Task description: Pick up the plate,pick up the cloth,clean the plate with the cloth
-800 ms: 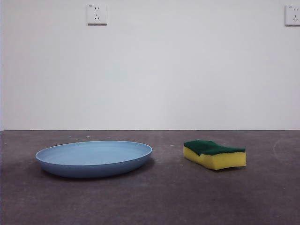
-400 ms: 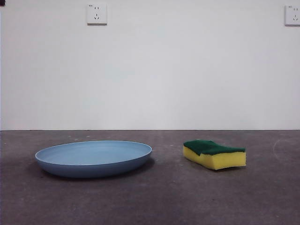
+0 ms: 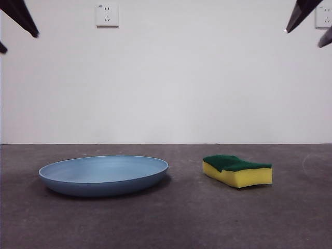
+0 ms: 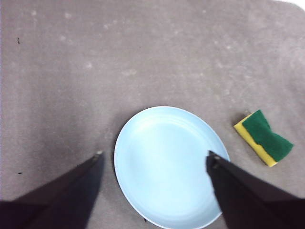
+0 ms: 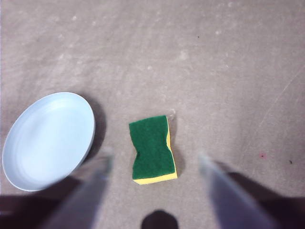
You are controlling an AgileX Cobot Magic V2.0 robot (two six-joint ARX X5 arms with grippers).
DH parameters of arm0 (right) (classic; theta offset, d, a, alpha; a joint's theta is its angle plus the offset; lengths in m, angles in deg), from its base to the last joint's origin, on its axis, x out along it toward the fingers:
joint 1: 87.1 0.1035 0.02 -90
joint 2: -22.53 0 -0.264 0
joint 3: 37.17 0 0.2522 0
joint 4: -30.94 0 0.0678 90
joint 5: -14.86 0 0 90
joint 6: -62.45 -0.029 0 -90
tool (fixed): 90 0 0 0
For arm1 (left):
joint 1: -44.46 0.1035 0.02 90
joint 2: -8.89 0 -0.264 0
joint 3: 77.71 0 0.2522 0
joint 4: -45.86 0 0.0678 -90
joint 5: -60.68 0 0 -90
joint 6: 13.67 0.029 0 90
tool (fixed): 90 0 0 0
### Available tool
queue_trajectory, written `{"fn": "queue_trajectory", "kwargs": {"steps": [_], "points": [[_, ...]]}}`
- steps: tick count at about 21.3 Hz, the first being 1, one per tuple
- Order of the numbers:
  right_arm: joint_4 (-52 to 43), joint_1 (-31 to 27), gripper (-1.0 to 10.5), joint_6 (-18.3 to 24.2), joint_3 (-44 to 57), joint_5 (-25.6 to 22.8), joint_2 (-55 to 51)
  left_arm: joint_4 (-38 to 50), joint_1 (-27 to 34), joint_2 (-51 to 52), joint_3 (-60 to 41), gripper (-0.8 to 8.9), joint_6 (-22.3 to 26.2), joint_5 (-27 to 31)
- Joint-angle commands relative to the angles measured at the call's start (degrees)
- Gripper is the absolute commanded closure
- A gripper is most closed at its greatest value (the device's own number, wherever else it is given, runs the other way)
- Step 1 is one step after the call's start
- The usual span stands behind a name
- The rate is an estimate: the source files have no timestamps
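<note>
The light-blue plate (image 3: 104, 175) lies flat on the dark table at the left. The cloth, a yellow sponge with a green scouring layer up (image 3: 237, 171), lies to its right, a gap between them. My left gripper (image 4: 155, 154) is open and empty, high above the plate (image 4: 162, 191); the sponge (image 4: 264, 137) shows beside it. In the front view it is a pair of black tips at the top left corner (image 3: 21, 43). My right gripper (image 5: 156, 157) is open and empty, blurred, high above the sponge (image 5: 152, 148), with the plate (image 5: 47, 140) to one side. It shows at the top right corner (image 3: 303, 39).
A white wall rises behind the table's far edge, with two sockets, one (image 3: 107, 15) and another (image 3: 324, 16). The grey table top (image 3: 181, 223) is worn and speckled around the plate and the sponge.
Both grippers' black tips have come into the front view at the top corners. The plate and the sponge have not moved.
</note>
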Motion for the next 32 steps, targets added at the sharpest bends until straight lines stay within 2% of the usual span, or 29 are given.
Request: {"fn": "queue_trajectory", "kwargs": {"steps": [1, 9, 18, 19, 21, 23, 24, 28, 32], "points": [[-0.31, 0.04, 3.8, 0.7, -0.28, 0.07, -0.2, 1.38, 0.09, -5.14, -0.07, 4.36, 0.87, -0.2], [-0.26, 0.04, 3.8, 0.7, -0.28, 0.09, -0.24, 3.39, -0.07, -28.85, 2.86, 4.36, 2.1, -0.17], [-0.22, 0.04, 3.8, -0.24, -0.28, 0.09, -0.24, 9.4, -3.23, -39.71, 3.58, 4.43, 2.12, 0.26], [-0.24, 0.04, 3.8, -0.61, -0.28, 0.09, -0.24, 9.49, -3.32, -40.26, 3.58, 4.74, 2.12, 0.26], [-0.24, 0.04, 3.8, -0.7, -0.28, 0.09, -0.24, 9.51, -3.32, -41.31, 3.58, 6.18, 2.19, 0.24], [0.13, 0.04, 3.8, -0.68, -0.28, 0.11, -0.26, 9.6, -3.34, -41.77, 3.58, 7.79, 4.33, 0.22], [0.37, 0.04, 3.8, -0.66, -0.28, 0.11, -0.26, 9.6, -3.34, -41.77, 3.58, 8.28, 5.16, 0.22], [0.94, 0.04, 3.8, -0.63, -0.28, 0.2, -0.26, 9.49, -3.34, -41.77, 3.58, 8.22, 5.2, 1.27], [0.85, 0.15, 3.8, 0.76, -0.33, 4.46, -0.09, 10.16, -3.28, -40.81, 3.61, 8.22, 5.18, 1.92]]}}
